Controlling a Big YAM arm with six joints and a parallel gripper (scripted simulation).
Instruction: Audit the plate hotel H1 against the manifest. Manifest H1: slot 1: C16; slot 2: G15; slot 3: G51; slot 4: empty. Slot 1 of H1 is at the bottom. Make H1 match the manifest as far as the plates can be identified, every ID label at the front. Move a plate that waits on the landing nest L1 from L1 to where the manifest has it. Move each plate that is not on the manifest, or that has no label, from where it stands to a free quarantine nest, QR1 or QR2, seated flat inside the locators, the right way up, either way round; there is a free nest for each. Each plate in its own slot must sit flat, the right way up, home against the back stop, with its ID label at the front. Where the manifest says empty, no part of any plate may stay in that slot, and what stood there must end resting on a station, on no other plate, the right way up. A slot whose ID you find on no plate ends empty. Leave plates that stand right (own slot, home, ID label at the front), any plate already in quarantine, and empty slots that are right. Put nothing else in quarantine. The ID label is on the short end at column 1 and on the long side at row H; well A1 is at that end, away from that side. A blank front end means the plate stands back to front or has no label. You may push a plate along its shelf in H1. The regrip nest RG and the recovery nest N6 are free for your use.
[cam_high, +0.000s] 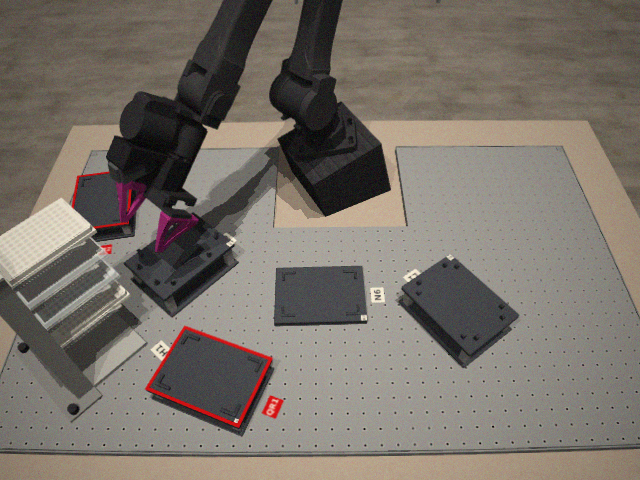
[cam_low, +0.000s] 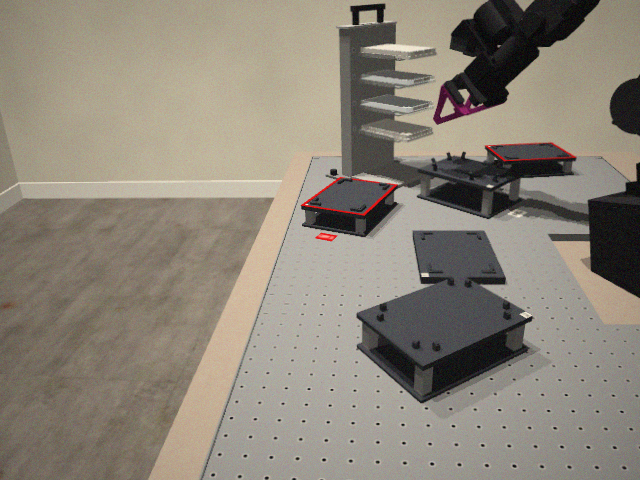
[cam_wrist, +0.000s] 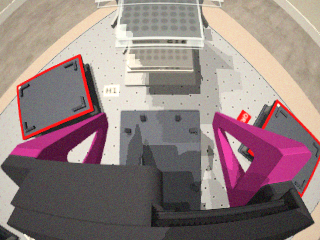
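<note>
Plate hotel H1 holds a plate in each slot. The top plate is white. The two middle plates look clear; the lower of them appears to show C16 at its front. The bottom plate looks beige with no readable label. My gripper is open and empty, in front of the hotel at about the lower slots' height, above a pegged station. Red-rimmed nests QR1 and QR2 are bare.
The pegged station before the hotel bears no plate. Flat nest N6 is bare in the middle. Another raised pegged station at the right is bare. Their small labels are hard to read.
</note>
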